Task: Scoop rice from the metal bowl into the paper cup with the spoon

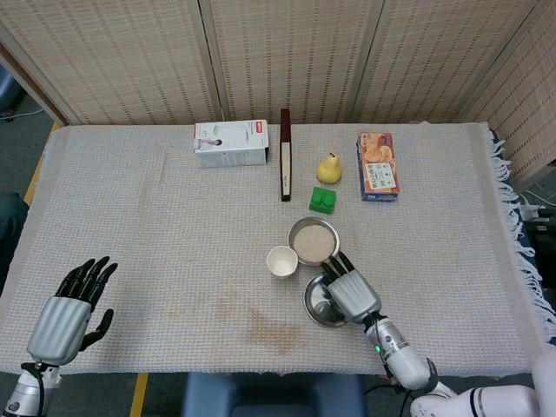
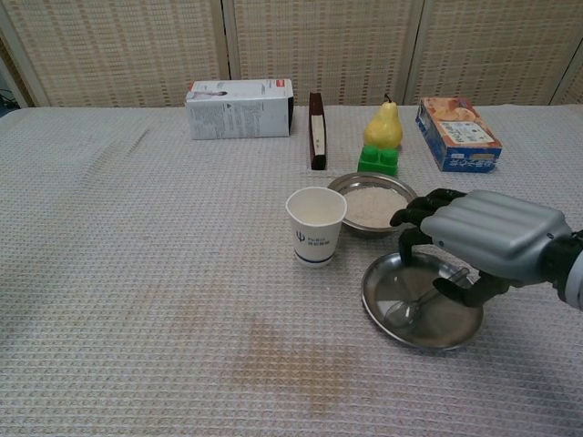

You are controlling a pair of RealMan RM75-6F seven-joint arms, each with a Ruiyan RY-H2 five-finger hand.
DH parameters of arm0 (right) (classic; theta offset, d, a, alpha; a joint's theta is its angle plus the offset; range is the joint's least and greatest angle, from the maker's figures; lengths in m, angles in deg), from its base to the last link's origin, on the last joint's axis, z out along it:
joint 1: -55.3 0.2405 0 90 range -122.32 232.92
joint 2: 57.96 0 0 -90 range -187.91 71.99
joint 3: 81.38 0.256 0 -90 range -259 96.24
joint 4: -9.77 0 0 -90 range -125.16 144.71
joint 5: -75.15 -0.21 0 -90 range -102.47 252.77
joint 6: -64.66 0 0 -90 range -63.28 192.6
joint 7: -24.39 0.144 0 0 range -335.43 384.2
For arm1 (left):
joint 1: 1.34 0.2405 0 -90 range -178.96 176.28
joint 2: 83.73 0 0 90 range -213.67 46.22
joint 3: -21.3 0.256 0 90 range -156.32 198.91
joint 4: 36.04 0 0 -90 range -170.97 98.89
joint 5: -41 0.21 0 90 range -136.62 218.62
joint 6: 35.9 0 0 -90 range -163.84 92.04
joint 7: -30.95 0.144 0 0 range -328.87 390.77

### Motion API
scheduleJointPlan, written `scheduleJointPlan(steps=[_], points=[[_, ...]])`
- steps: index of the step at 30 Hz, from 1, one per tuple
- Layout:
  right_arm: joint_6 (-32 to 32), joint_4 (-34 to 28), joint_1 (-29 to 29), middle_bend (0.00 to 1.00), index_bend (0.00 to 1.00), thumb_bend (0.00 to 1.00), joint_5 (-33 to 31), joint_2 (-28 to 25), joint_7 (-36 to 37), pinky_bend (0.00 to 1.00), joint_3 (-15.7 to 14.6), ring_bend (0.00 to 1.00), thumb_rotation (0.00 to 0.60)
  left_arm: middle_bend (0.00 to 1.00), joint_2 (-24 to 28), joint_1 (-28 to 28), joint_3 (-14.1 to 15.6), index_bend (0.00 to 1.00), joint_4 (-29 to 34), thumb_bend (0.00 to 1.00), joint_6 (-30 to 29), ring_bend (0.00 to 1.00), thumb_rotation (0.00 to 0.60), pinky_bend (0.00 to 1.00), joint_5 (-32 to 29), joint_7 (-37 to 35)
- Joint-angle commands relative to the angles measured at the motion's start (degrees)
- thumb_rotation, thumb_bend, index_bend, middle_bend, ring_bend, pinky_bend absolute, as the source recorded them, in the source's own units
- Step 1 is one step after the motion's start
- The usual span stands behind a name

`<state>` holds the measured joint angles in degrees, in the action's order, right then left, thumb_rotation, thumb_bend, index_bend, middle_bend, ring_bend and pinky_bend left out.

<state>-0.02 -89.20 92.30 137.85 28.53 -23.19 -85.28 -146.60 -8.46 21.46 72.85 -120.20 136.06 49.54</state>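
Observation:
The metal bowl [image 1: 314, 241] [image 2: 372, 205] of rice stands mid-table, with the white paper cup [image 1: 281, 261] [image 2: 316, 225] upright just to its left. A flat metal plate [image 1: 313, 306] [image 2: 439, 325] lies in front of the bowl. The spoon [image 2: 421, 302] rests in that plate, bowl end down and handle pointing up under my right hand [image 1: 352, 294] [image 2: 487, 235]. That hand hovers over the plate's right side, its fingers apart and loosened around the handle. My left hand [image 1: 65, 317] lies open and empty at the near left edge.
Along the back stand a white carton [image 1: 230, 142], a dark upright box [image 1: 285, 165], a yellow pear [image 1: 328, 168] behind a green block [image 1: 323, 200], and an orange snack box [image 1: 378, 165]. A faint stain [image 1: 265, 328] marks the cloth in front.

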Motion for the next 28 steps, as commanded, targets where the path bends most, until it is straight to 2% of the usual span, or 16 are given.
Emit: scheduleJointPlan(steps=[1, 5, 7, 9, 13, 17, 19, 21, 24, 28], points=[[-1.42, -1.39, -0.61, 0.09, 0.33, 0.41, 1.53, -1.28, 1.14, 0.00, 0.70, 0.00, 0.600, 0.00, 0.06, 0.02, -0.04, 0.00, 0.06, 0.45, -0.10, 0.00, 0.600, 0.13, 0.00, 0.02], [-5.83, -4.40, -2.84, 0.08, 0.27, 0.41, 5.88, -4.57, 4.87, 0.00, 1.24, 0.00, 0.600, 0.00, 0.14, 0.18, -0.05, 0.00, 0.02, 0.45, -0.46, 0.00, 0.600, 0.13, 0.12, -0.02], [-9.42, -6.87, -5.24, 0.06, 0.23, 0.38, 9.23, -7.53, 7.69, 0.00, 0.35, 0.00, 0.600, 0.00, 0.19, 0.28, -0.11, 0.00, -0.04, 0.45, -0.69, 0.00, 0.600, 0.13, 0.07, -0.09], [-13.89, -8.87, -8.60, 0.03, 0.16, 0.32, 13.55, -10.93, 11.15, 0.00, -1.67, 0.00, 0.600, 0.00, 0.23, 0.39, -0.22, 0.00, -0.11, 0.45, -0.91, 0.00, 0.600, 0.13, -0.13, -0.15], [-23.23, -7.72, -16.38, 0.01, 0.14, 0.28, 21.52, -16.40, 17.96, 0.00, -6.90, 0.00, 0.600, 0.00, 0.33, 0.69, -0.53, 0.00, -0.20, 0.45, -1.36, 0.00, 0.600, 0.13, -0.99, -0.31], [-30.34, -3.70, -23.92, 0.00, 0.04, 0.22, 23.64, -19.38, 25.96, 0.00, -9.97, 0.00, 0.600, 0.00, 0.33, 0.79, -1.14, 0.00, -0.35, 0.45, -1.73, 0.00, 0.600, 0.13, -1.97, -0.29], [-32.73, -0.56, -26.72, 0.00, 0.01, 0.21, 23.59, -19.40, 31.17, 0.00, -9.67, 0.00, 0.600, 0.00, 0.34, 0.80, -1.57, 0.00, -0.39, 0.45, -1.87, 0.00, 0.600, 0.13, -2.72, -0.18], [-30.93, 1.72, -27.02, 0.00, 0.00, 0.19, 22.91, -20.57, 31.92, 0.00, -9.81, 0.00, 0.600, 0.00, 0.27, 0.72, -1.80, 0.00, -0.25, 0.45, -1.78, 0.00, 0.600, 0.13, -3.17, -0.15], [-29.11, 0.87, -27.01, 0.00, 0.00, 0.18, 21.08, -22.42, 35.95, 0.00, -7.91, 0.00, 0.600, 0.00, 0.04, 0.58, -1.95, 0.00, 0.06, 0.45, -1.36, 0.00, 0.600, 0.13, -3.87, 0.58], [-31.16, 1.23, -28.32, 0.00, 0.00, 0.18, 23.80, -23.49, 38.23, 0.00, -6.40, 0.00, 0.600, 0.00, -0.51, 0.25, -1.65, 0.00, 0.26, 0.45, -0.51, 0.00, 0.600, 0.13, -3.77, 2.51]])
